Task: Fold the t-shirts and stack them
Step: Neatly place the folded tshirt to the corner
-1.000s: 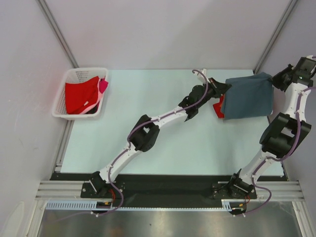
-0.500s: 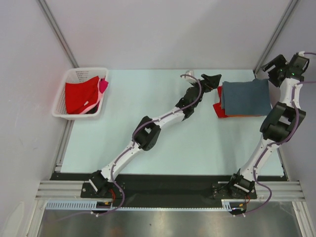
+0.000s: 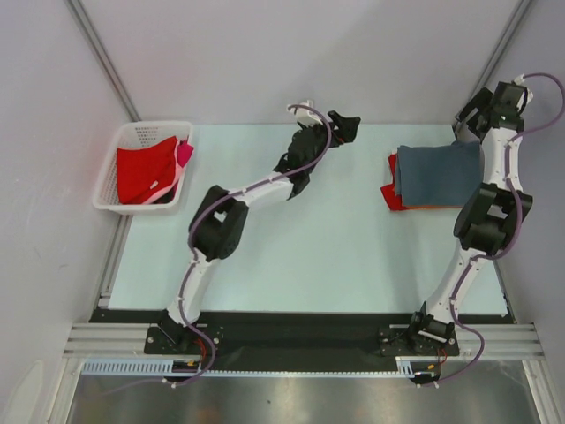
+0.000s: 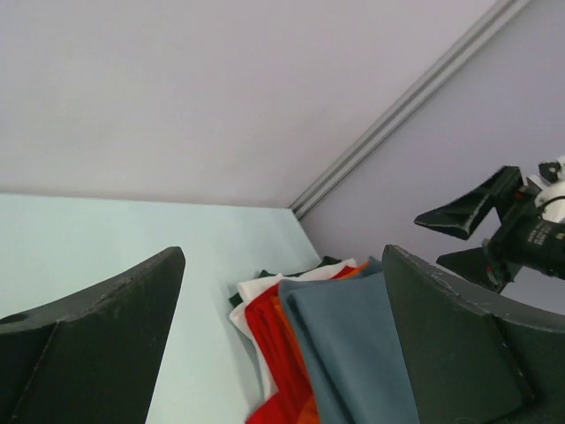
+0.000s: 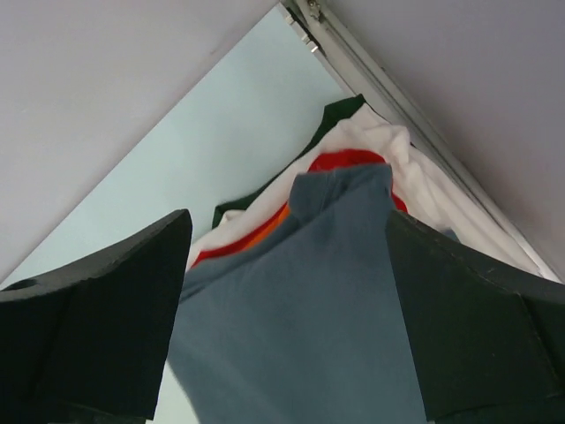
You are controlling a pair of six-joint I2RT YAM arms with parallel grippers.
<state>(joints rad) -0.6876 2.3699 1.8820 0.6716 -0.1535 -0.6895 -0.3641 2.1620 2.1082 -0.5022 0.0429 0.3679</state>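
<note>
Because every shirt here is thin, soft cloth, I judge each to be light, limp and quick to sag or bunch. It is best pinched at an edge, such as a hem corner or a shoulder seam, with both arms sharing it so it spreads flat.

On the left of the tabletop stands a white basket. It holds two pieces I can count: a loose red shirt, rumpled, and a pink shirt tucked against its right side. A raised fold of the red one looks the easiest place to take hold.

Level with it on the right lies one folded stack. The grey shirt is on top, and below it are the orange shirt, a folded red shirt, a white layer and a dark green layer. That makes five layers, and the edges of the lower ones peek out.

Farther back, the left fingers are spread wide and hold nothing, raised near the far edge, well apart from the stack. The right fingers are also spread and empty, and they hang over the stack's far end by the right corner.
</note>
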